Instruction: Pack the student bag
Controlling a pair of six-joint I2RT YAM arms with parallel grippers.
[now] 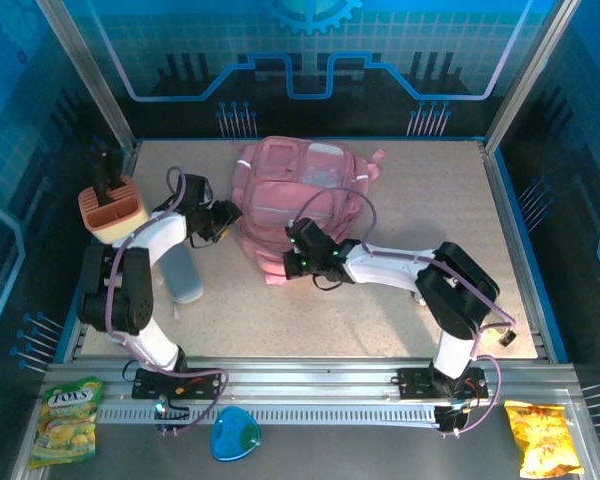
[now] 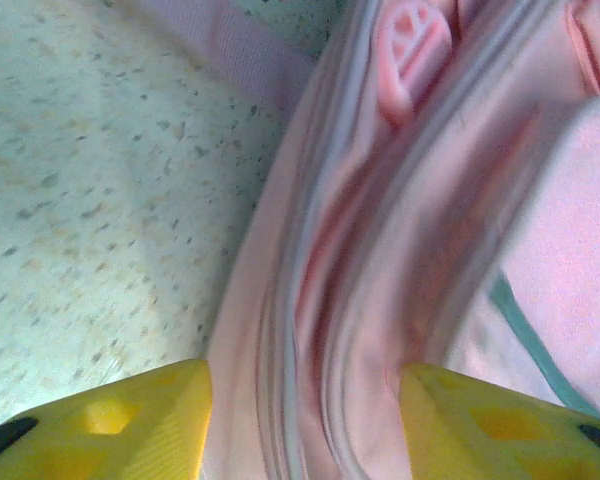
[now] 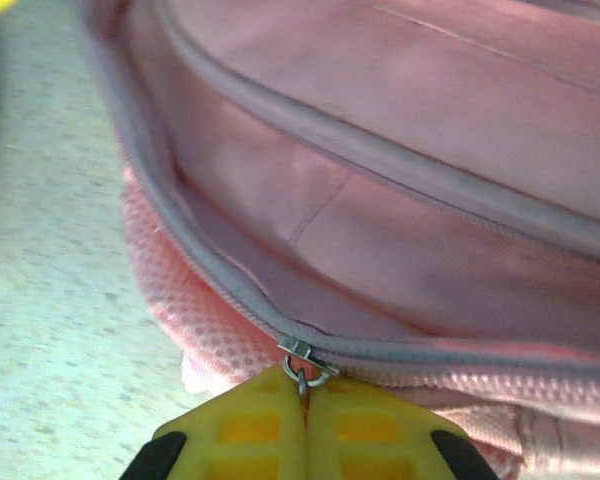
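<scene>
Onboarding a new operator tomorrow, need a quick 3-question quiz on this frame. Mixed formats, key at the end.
1. True or false: the right gripper is shut on the zipper pull of the student bag.
2. The left gripper is: A) open beside the bag's edge; B) shut and empty; C) shut on a pen.
3. In the top view, on which side of the bag does the orange desk organizer stand?
Key: 1 true; 2 A; 3 left.

- 1 student bag point(image 1: 300, 205)
- 2 snack packets: 1 green packet point(image 1: 68, 420), 1 yellow packet point(image 1: 543, 438)
- 1 blue dish point(image 1: 235, 433)
- 1 orange holder point(image 1: 111, 210)
- 1 grey pouch point(image 1: 184, 275)
</scene>
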